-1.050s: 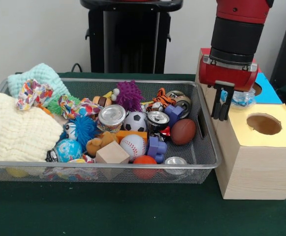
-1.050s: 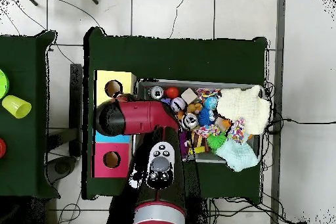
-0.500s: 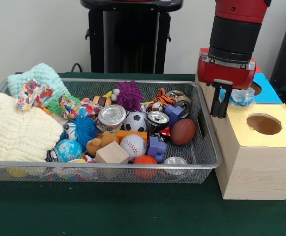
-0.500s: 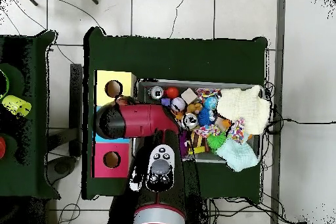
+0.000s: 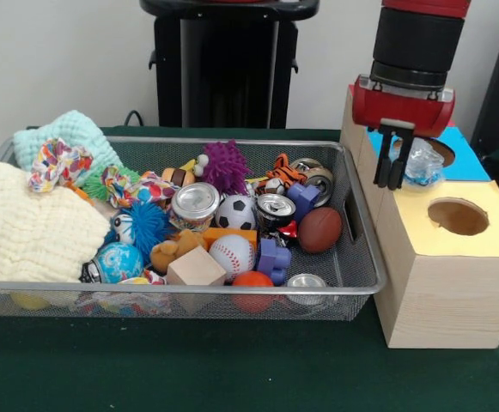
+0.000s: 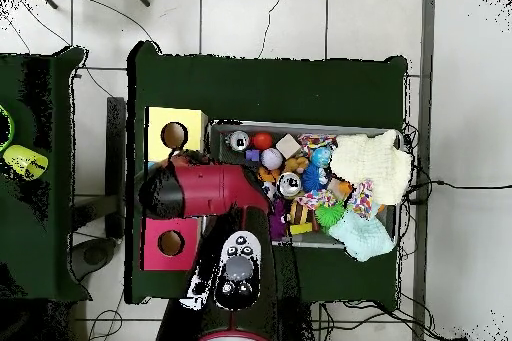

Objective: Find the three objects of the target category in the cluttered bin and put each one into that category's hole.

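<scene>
One wire bin stands on one table with green cover. Inside it I count three metal cans — one with paper label, one open-top can, one lying on its side — and one more round metal lid at the front edge. There are five balls: soccer ball, baseball, brown football, orange ball, globe ball. Three spiky toys: blue, purple and green. Two purple blocks, one wooden cube. Two cloths: cream and mint. One box shows two holes in the front view — two from overhead too. Just beside the fingers lies one crumpled clear plastic thing.
</scene>
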You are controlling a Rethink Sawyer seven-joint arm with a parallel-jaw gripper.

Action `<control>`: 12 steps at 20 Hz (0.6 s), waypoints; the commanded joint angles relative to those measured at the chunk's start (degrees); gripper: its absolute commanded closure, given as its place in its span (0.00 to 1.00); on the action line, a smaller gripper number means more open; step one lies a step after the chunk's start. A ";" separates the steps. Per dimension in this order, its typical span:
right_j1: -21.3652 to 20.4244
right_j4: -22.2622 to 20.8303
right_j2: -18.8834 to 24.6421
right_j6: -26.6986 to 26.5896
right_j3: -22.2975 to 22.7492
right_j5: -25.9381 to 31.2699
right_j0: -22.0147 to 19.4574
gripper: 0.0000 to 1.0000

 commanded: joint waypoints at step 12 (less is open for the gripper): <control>-0.03 0.01 2.48 5.55 3.54 3.95 2.70 1.00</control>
